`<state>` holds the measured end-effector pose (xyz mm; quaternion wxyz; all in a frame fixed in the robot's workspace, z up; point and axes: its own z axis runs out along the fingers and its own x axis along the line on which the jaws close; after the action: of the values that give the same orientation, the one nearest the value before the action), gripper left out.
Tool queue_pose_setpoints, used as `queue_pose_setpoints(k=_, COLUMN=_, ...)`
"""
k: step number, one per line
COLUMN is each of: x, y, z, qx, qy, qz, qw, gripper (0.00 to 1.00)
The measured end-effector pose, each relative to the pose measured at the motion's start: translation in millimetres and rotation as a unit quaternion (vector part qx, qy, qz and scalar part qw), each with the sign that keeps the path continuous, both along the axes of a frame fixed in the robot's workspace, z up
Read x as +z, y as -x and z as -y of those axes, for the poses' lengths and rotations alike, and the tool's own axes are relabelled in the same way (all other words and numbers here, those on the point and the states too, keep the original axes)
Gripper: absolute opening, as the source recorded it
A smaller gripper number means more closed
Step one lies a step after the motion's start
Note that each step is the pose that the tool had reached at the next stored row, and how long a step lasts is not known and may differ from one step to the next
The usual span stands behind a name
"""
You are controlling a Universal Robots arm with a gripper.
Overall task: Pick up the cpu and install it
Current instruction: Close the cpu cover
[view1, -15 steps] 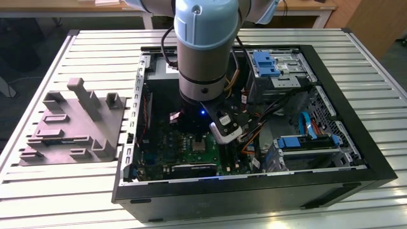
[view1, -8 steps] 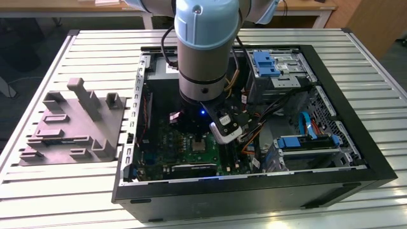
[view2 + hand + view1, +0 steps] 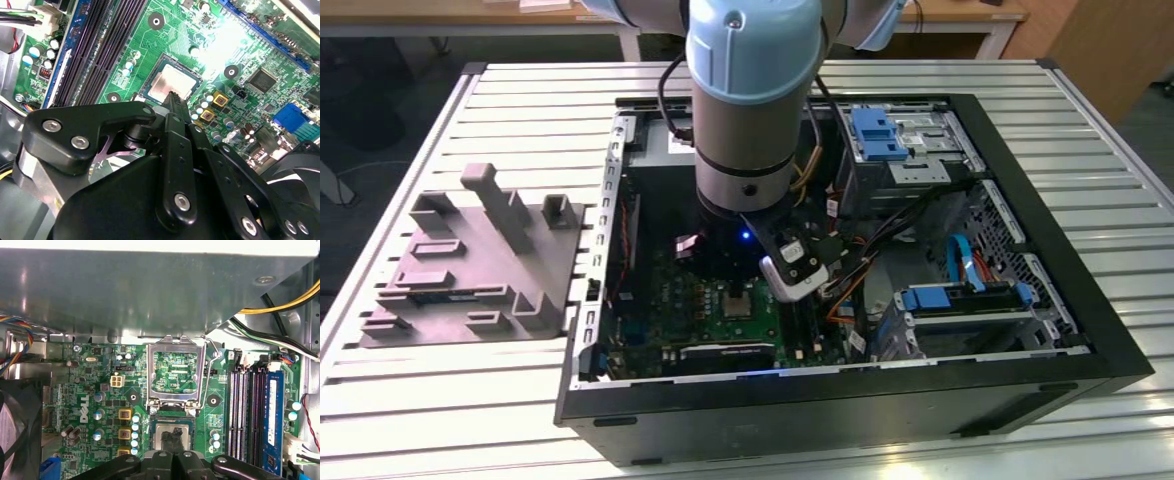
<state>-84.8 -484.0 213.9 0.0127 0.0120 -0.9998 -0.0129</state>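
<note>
on the exterior view's left, one grey tray [image 3: 467,270] with upright posts sits on the slatted metal table [image 3: 480,400]. just beside it stands one open black computer case [image 3: 854,395], lying on its side with the green motherboard [image 3: 720,325] facing up.

my one arm [image 3: 747,120] comes straight down into the middle of that case. below it lies the one cpu [image 3: 739,301], its pale silvery square flat on the board. further to the exterior view's right i count two blue drive brackets, one [image 3: 878,133] at the far corner of the case and one [image 3: 958,297] nearer the front.

in the first wrist view my gripper [image 3: 172,436] has its two black fingertips pinched together with nothing between them. they are right over the cpu [image 3: 161,432], at its edge nearest the hold-down frame, but i cannot tell whether they touch it. the cpu lies level inside the one socket, and the socket's one metal hold-down frame [image 3: 176,343] stands swung open just beyond it. near the socket i count three yellow-topped squares [image 3: 125,415] in a row.

in the second wrist view the gripper [image 3: 174,97] shows edge-on, its tip above the near edge of the cpu [image 3: 172,82], which is seated square in the socket on the motherboard [image 3: 165,40].
</note>
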Motion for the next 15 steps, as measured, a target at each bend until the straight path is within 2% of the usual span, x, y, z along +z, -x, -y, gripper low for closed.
queue_pose_setpoints(k=3, x=-0.1, y=-0.1, z=0.0, qx=0.002, qy=0.0000, qz=0.0000, qw=1.0000, gripper=0.11)
queue_pose_setpoints(k=8, x=-0.2, y=-0.1, z=0.0, qx=0.037, qy=-0.0002, qz=0.0000, qw=0.9993, gripper=0.11)
queue_pose_setpoints(k=10, x=3.5, y=-0.1, z=0.0, qx=0.038, qy=-0.0007, qz=0.0000, qw=0.9993, gripper=0.11)
queue_pose_setpoints(k=13, x=13.6, y=-0.1, z=-0.1, qx=0.038, qy=-0.0008, qz=0.0001, qw=0.9993, gripper=0.11)
queue_pose_setpoints(k=15, x=14.3, y=-0.1, z=-0.1, qx=0.045, qy=-0.0011, qz=0.0001, qw=0.9990, gripper=0.11)
